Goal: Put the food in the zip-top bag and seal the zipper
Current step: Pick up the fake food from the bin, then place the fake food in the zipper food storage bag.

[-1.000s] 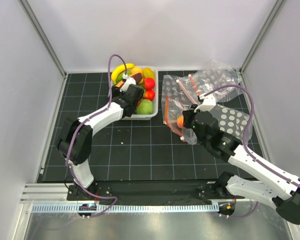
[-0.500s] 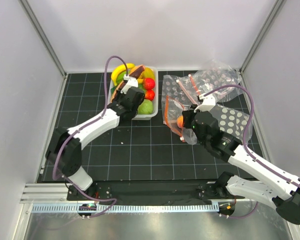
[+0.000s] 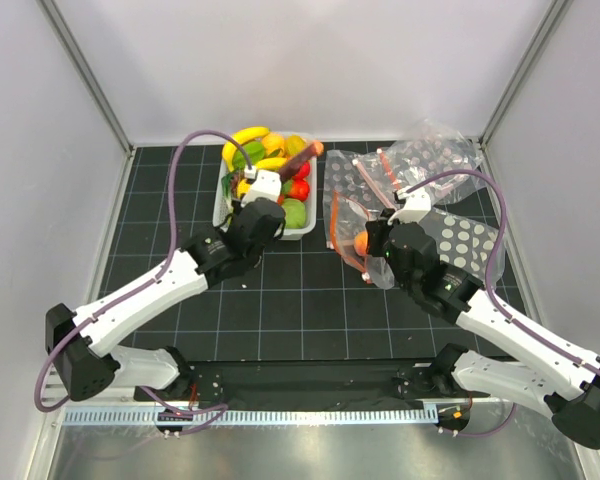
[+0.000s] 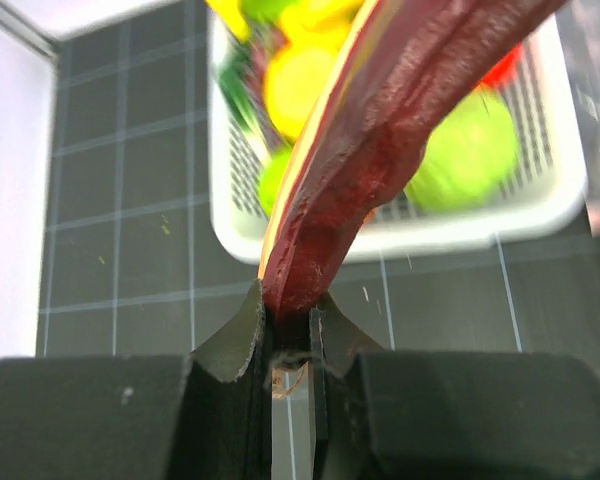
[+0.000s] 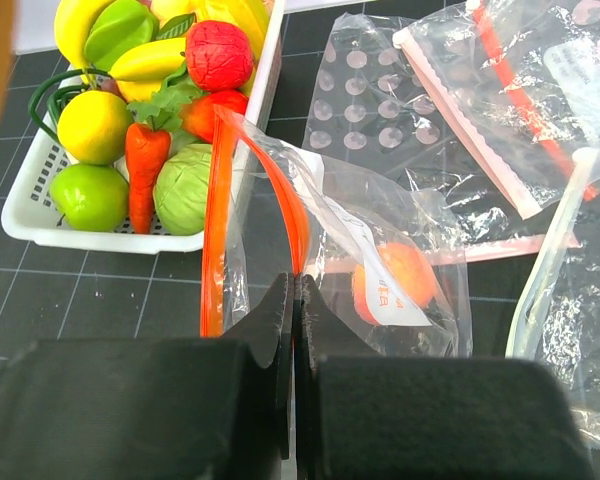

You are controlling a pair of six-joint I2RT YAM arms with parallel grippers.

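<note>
My left gripper (image 3: 276,186) (image 4: 290,315) is shut on the lower end of a brown-purple oblong (image 3: 302,158) (image 4: 380,140), which hangs above the white tub's near rim and points toward the bag. My right gripper (image 3: 366,240) (image 5: 295,290) is shut on the orange-red zipper (image 5: 292,215) of the clear zip-top bag (image 3: 344,212) (image 5: 380,215) and holds its mouth open. An orange fruit (image 3: 361,243) (image 5: 395,280) lies inside the bag. The other food, bananas (image 3: 250,136), a strawberry (image 5: 218,55), a carrot (image 5: 145,165) and green pieces (image 3: 294,212), is piled in the tub.
The white tub (image 3: 220,198) (image 5: 80,238) (image 4: 480,215) stands at the back, just left of the bag. More clear dotted bags (image 3: 435,150) (image 5: 540,90) lie crumpled at the back right and under my right arm. Frame posts and grey walls close in both sides.
My left gripper closed on the brown-purple oblong, lifted it out of the tub and drew back toward me. My right gripper and the bag stayed still.
</note>
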